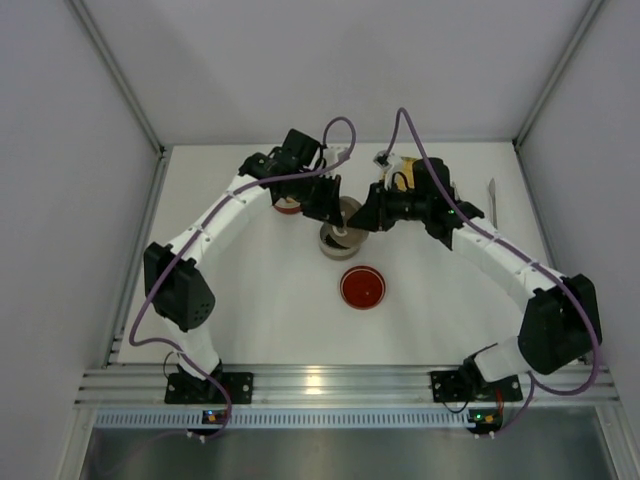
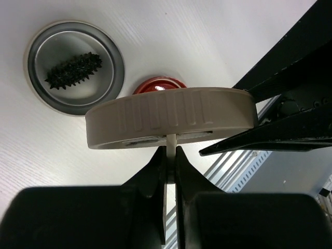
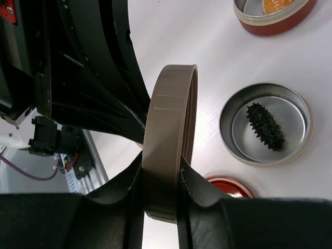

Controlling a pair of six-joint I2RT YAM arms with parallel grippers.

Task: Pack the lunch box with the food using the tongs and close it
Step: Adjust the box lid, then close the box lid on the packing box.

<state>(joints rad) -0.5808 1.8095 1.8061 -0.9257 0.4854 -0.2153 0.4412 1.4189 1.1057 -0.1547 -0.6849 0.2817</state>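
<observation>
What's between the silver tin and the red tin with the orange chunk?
Nothing; the right wrist view shows bare white table between the silver tin, holding the black piece, and the red tin.

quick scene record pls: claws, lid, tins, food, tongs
left claw: shut on a thin pale tab of the beige lid
right claw: clamped across the beige lid's rim, lid standing on edge
beige lid: held between both claws, off the table
silver tin: open, black piece inside
red tin: open, orange piece inside
red lid: flat on the table
tongs: on the table, far right, untouched
</observation>
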